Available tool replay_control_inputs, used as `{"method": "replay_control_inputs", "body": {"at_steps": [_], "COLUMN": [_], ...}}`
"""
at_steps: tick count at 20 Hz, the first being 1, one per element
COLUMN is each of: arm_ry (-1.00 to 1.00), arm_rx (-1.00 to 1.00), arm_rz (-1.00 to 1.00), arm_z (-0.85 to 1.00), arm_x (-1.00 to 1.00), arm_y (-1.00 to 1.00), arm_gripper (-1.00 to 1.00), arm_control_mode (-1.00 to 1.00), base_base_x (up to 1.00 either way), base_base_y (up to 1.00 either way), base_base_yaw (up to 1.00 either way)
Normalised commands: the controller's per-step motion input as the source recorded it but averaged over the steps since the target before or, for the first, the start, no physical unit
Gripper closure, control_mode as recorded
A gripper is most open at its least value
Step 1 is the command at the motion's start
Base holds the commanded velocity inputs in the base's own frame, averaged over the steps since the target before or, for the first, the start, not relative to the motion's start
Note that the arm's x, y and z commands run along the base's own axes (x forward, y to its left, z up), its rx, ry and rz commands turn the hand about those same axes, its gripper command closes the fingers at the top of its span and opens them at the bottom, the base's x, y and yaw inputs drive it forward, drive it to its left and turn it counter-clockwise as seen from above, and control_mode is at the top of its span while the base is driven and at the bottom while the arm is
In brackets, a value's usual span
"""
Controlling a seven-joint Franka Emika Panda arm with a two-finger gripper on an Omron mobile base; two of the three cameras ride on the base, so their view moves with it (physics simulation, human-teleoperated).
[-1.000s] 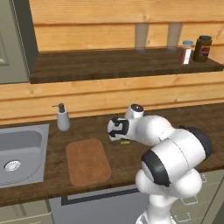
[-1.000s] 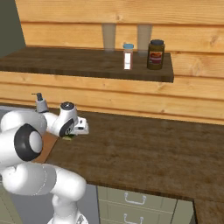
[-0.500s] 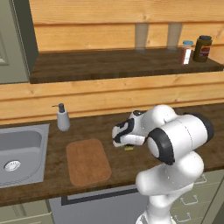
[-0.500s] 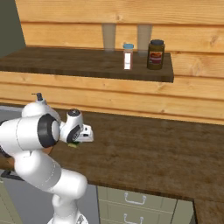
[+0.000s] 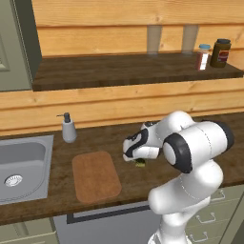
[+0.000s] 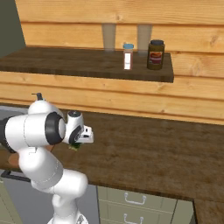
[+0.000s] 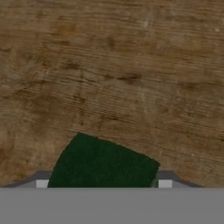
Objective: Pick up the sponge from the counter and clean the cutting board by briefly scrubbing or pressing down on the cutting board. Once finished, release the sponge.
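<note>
The gripper (image 5: pixel 139 161) hangs low over the counter (image 5: pixel 119 138), pointing down, with the white hand folded in front of the arm's large dark-jointed elbow. Directly beneath it sits the sponge (image 5: pixel 140 163), of which a sliver of green and yellow shows under the hand in the left base view. From the right base view the same sliver of sponge (image 6: pixel 75 146) shows just below the gripper (image 6: pixel 75 145), at the counter (image 6: pixel 144 144) surface.

In the hand view the sponge (image 7: pixel 103 164) presents its dark green top at the bottom of the frame, lying between two pale finger pads (image 7: pixel 42 183) that stand at either side of it, with wood-grain counter (image 7: pixel 118 74) beyond. Whether the pads touch the sponge's sides cannot be told; the lower part of the sponge is cut off from sight. The jaws stand partly apart, about the sponge's width; a firm hold cannot be confirmed.

The cutting board (image 5: pixel 95 175) lies flat on the counter to the gripper's left, near but apart from it, with bare worktop between. Further left is the steel sink (image 5: pixel 23 167), and behind the board a grey soap dispenser (image 5: pixel 68 128) stands upright. On the upper shelf (image 6: pixel 92 65), above and beyond the gripper, stand a white bottle with a blue cap (image 6: pixel 127 56) and a dark jar (image 6: pixel 155 54), just beside each other.
</note>
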Motion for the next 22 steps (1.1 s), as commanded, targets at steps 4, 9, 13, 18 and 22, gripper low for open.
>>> {"method": "replay_control_inputs", "body": {"at_steps": [4, 9, 13, 18, 22], "arm_ry": [0.0, -0.13, -0.29, -0.26, -0.18], "arm_rx": [0.0, 0.0, 0.01, 0.01, 0.04], "arm_rz": [0.0, 0.0, 0.0, 0.0, 0.0], "arm_z": [0.01, 0.73, 1.0, 1.0, 1.0], "arm_x": [0.0, -0.43, -0.76, -0.71, -0.56], "arm_y": [0.0, 0.0, 0.0, 0.0, 0.0], "arm_gripper": [-1.0, -1.0, -1.0, -1.0, -1.0], "arm_control_mode": [-1.0, -1.0, -1.0, -1.0, -1.0], "base_base_x": [0.0, 0.0, 0.0, 0.0, 0.0], "base_base_y": [0.0, 0.0, 0.0, 0.0, 0.0], "base_base_yaw": [0.0, 0.0, 0.0, 0.0, 0.0]}}
